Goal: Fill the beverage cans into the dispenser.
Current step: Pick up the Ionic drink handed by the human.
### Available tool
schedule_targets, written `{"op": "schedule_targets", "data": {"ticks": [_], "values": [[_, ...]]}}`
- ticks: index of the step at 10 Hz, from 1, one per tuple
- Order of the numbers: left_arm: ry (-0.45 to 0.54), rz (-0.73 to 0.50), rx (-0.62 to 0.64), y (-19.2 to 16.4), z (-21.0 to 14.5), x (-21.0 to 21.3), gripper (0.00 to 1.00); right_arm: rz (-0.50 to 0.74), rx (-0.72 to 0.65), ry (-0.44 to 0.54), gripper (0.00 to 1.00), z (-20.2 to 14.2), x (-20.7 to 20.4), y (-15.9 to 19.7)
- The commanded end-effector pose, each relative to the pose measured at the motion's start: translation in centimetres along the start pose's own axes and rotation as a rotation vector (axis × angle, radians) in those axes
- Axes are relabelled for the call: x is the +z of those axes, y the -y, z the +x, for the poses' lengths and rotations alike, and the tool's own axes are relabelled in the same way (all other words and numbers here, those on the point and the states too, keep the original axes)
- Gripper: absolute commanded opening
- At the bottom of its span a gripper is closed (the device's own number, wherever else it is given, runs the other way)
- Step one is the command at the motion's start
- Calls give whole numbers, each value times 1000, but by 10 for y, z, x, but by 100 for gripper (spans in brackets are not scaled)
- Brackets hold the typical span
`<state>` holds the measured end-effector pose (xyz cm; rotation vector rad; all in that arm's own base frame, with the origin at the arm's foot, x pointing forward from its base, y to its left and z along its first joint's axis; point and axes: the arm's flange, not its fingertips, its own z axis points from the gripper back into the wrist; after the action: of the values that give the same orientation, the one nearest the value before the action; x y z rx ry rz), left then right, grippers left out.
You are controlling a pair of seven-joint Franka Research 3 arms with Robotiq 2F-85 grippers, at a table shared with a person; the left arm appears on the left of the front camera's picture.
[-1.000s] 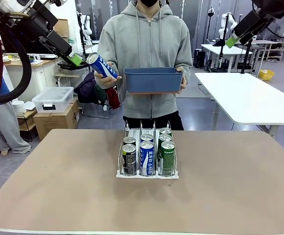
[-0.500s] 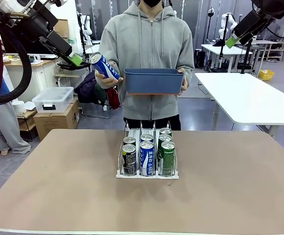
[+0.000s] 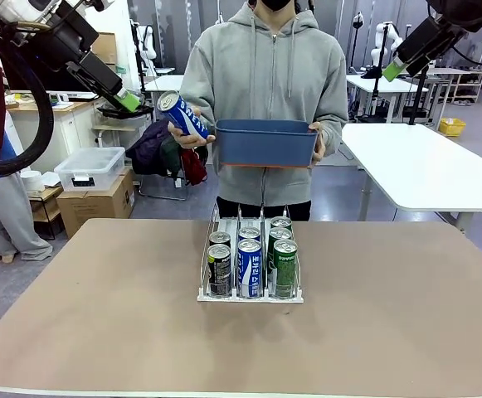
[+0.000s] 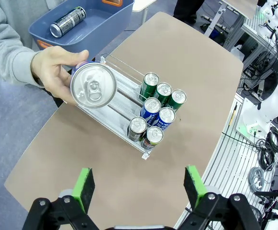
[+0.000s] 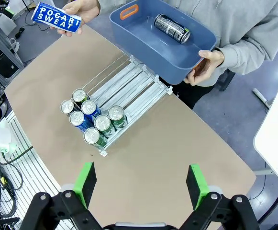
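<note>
In the upper left of the front view, the person's hand (image 3: pixel 192 137) holds a blue-and-white can (image 3: pixel 182 114), its silver top tilted toward the open left tool (image 3: pixel 127 104) just beside it. The right tool (image 3: pixel 394 69), also open, hangs well apart at upper right.

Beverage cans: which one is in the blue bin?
The black can, lying on its side; the others stand in the dispenser, except one in the person's hand.

Black left hand (image 4: pixel 139 172), green pads (image 4: pixel 84 187), black cable (image 3: pixel 43 124)
</note>
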<state>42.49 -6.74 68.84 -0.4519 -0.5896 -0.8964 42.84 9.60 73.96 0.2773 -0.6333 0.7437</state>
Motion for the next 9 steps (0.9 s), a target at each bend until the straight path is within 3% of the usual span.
{"op": "schedule_targets", "data": {"ticks": [1,4,6,9], "values": [[-14,-5,4,0,0,2,100,21,7,9,100,-1,0,0],[0,0,0,0,0,0,100,21,7,9,100,-1,0,0],[61,132,-6,7,6,-7,100,21,7,9,100,-1,0,0],[116,200,-60,11,11,-35,100,21,7,9,100,-1,0,0]]}}
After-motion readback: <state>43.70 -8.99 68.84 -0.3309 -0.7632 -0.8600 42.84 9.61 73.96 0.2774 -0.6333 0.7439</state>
